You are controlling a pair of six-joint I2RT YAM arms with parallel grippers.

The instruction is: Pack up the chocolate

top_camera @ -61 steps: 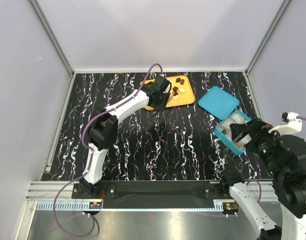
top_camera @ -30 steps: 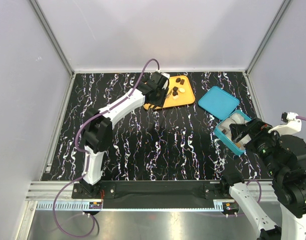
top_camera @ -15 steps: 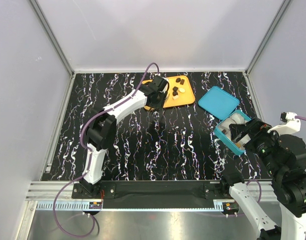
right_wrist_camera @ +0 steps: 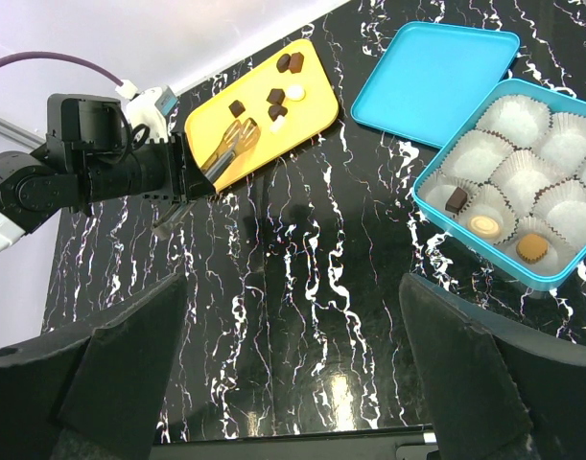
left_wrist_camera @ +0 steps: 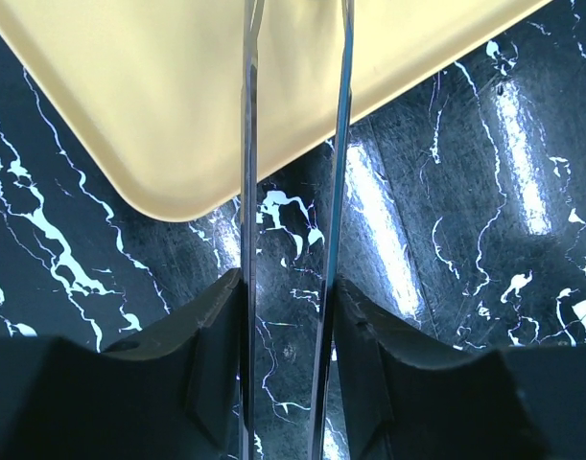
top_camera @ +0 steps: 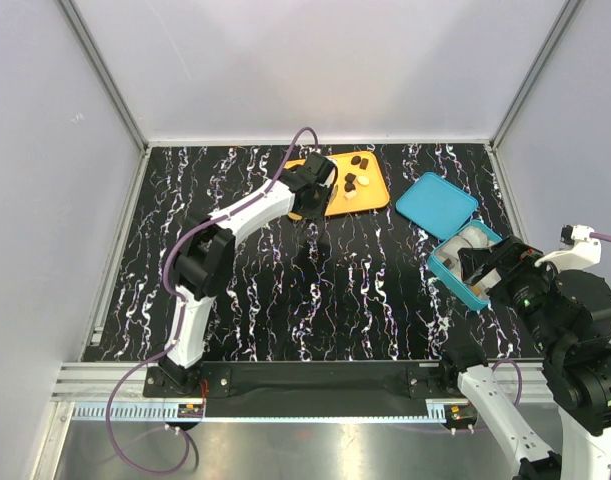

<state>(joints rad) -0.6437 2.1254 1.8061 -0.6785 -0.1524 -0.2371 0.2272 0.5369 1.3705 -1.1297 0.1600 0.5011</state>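
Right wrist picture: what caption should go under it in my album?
Three chocolates in the teal rectangular box, more waiting on the flat orange tray.

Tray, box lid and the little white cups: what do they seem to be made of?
Tray: probably plastic. It is smooth orange-yellow, with rounded corners and a soft sheen.
Lid: painted tin or plastic, the look leaves it open. It is an even teal with a thin raised rim.
Cups: likely paper. They are white, with pleated walls.

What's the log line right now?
left gripper: holding tongs over orange tray | right gripper: open, empty | teal box: three chocolates in
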